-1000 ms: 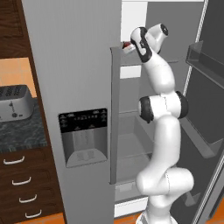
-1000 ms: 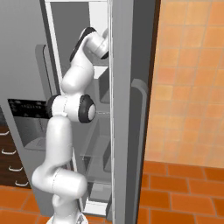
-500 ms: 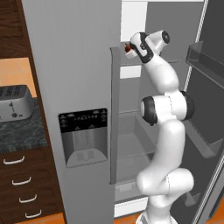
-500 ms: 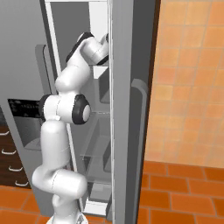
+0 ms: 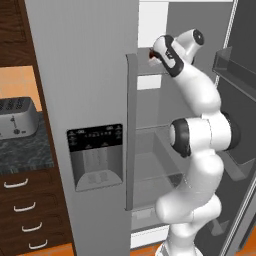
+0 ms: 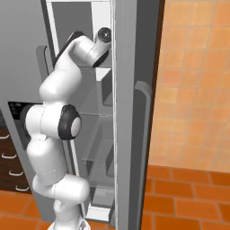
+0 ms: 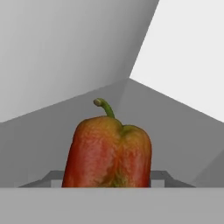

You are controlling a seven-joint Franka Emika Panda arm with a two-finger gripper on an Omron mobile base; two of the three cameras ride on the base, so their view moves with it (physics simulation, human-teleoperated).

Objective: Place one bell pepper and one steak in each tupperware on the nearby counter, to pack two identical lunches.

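Hand view shows one bell pepper [image 7: 108,153], red shading to orange with a curled green stem, standing upright and close in front of the camera. It sits between plain grey walls that meet in a corner behind it, with a bright white panel to the upper right. Its lower part is cut off at the bottom of the view, so whether the jaws have hold of it cannot be told, nor how wide they stand.

From the left base view, a small red patch [image 5: 150,54] shows at the tip of the arm, high inside the open refrigerator [image 5: 85,75], just right of the closed left door's upright handle. The gripper [image 5: 154,54] is mostly in view to the right of that door edge. Glass shelves [image 5: 155,170] lower in the refrigerator carry nothing that can be made out. The closed door has one dark dispenser panel [image 5: 95,155] with small pale markings too small to read.

To the far left, one silver toaster [image 5: 16,117] stands on the dark marbled tabletop [image 5: 22,152], above brown drawers [image 5: 25,220] with four curved silver handles in view.

From the right base view, the arm reaches up into the refrigerator's top compartment beside the open right door [image 6: 134,112], with orange tiled wall [image 6: 193,81] and floor to the right.
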